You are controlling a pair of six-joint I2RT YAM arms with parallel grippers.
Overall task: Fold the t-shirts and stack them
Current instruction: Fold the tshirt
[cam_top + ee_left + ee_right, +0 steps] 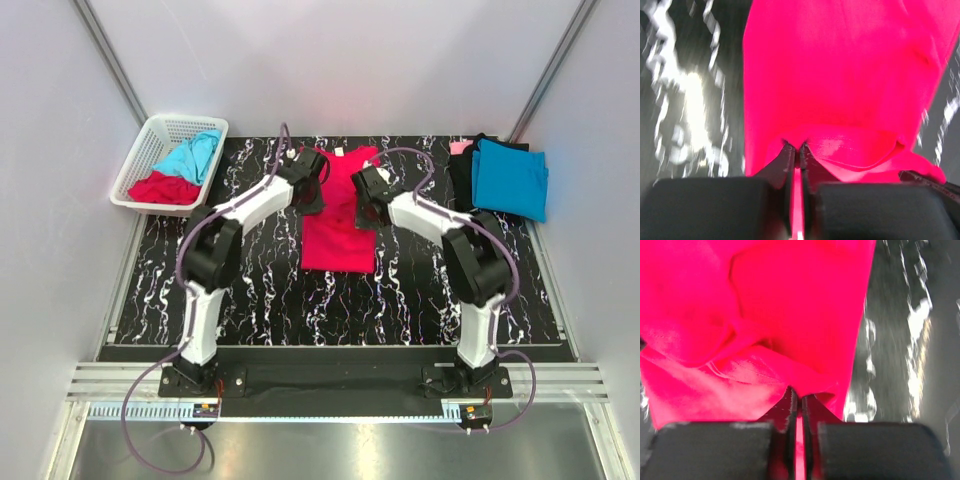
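Top external view: left gripper [313, 193] and right gripper [364, 197] are pinching the red shirt [338, 238] between narrow jaws, centre frame.

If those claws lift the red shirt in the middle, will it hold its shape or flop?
Probably flop: the red t-shirt bunches into soft folds where the left gripper and right gripper pinch it. It seems thin, so likely light. Slipping looks unlikely, both jaws being shut on cloth.

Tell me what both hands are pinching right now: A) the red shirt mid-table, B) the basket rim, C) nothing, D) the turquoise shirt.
A: the wrist views show the left hand and right hand each shut on cloth of the red shirt.
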